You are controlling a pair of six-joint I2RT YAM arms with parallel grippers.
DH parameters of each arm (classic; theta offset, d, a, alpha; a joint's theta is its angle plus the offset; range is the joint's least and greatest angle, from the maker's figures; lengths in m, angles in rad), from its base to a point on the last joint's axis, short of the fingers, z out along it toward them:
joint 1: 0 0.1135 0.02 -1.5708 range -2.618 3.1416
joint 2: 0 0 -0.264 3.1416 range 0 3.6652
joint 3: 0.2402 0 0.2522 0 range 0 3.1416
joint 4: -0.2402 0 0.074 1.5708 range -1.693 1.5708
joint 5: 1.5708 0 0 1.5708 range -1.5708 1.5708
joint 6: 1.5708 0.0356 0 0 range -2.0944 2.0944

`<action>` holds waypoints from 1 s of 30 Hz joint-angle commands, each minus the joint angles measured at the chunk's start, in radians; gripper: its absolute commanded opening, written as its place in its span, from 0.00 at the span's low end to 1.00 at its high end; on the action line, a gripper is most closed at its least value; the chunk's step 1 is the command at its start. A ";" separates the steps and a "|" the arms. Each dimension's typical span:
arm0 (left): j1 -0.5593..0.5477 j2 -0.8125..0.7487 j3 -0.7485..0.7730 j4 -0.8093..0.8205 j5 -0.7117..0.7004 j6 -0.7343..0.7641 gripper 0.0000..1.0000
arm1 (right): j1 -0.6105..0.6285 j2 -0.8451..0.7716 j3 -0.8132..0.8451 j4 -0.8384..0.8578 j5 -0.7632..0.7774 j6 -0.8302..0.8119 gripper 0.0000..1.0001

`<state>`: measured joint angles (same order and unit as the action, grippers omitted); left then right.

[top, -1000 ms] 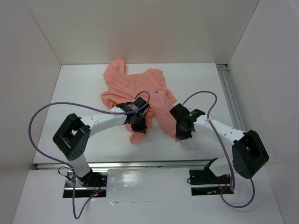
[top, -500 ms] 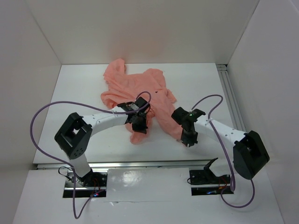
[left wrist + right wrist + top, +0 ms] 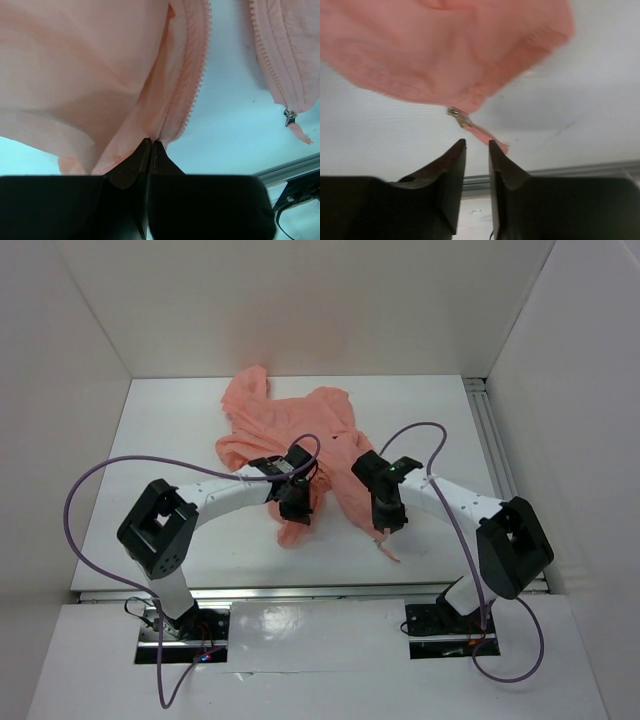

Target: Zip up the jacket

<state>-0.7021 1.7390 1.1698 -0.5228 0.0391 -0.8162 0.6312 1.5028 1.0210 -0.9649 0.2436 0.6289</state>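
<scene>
The salmon-pink jacket (image 3: 300, 425) lies crumpled and unzipped in the middle of the white table. My left gripper (image 3: 297, 510) is shut on the jacket's left front edge, pinching fabric beside the zipper teeth (image 3: 192, 95). The pale zipper pull (image 3: 289, 117) hangs at the bottom of the other front edge. My right gripper (image 3: 477, 144) hovers just short of that zipper pull (image 3: 456, 114), jaws a little apart and empty. A thin pink tail (image 3: 487, 136) of the zipper tape lies past its fingertips. In the top view my right gripper (image 3: 386, 528) sits over the jacket's lower right corner.
White walls enclose the table on three sides. A metal rail (image 3: 493, 445) runs along the right edge and another (image 3: 300, 591) along the front. Purple cables (image 3: 90, 490) loop off both arms.
My right gripper has opened and let go of the pink tail at the jacket's lower corner, after swinging right and then back left over it. The left gripper has kept its pinch and hardly moved.
</scene>
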 commanded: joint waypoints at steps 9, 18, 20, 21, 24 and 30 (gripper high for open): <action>0.010 -0.047 -0.019 -0.006 -0.013 -0.015 0.00 | -0.014 0.071 -0.050 0.276 -0.176 -0.299 0.47; 0.010 -0.047 -0.019 -0.006 -0.013 -0.015 0.00 | -0.068 0.149 -0.091 0.342 -0.214 -0.317 0.47; 0.010 -0.047 -0.019 -0.019 -0.024 -0.015 0.00 | -0.068 0.149 -0.104 0.357 -0.298 -0.330 0.42; 0.021 -0.047 -0.019 -0.019 -0.033 -0.015 0.00 | -0.068 0.149 -0.104 0.370 -0.323 -0.330 0.39; 0.047 -0.047 -0.010 -0.019 -0.033 -0.015 0.00 | -0.012 0.149 -0.104 0.350 -0.336 -0.330 0.22; 0.081 -0.067 -0.010 -0.029 -0.033 0.006 0.00 | 0.062 0.131 -0.069 0.307 -0.357 -0.298 0.06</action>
<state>-0.6380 1.7290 1.1549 -0.5346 0.0219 -0.8165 0.6727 1.6463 0.9329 -0.6724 -0.0765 0.3199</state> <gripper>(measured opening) 0.116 0.073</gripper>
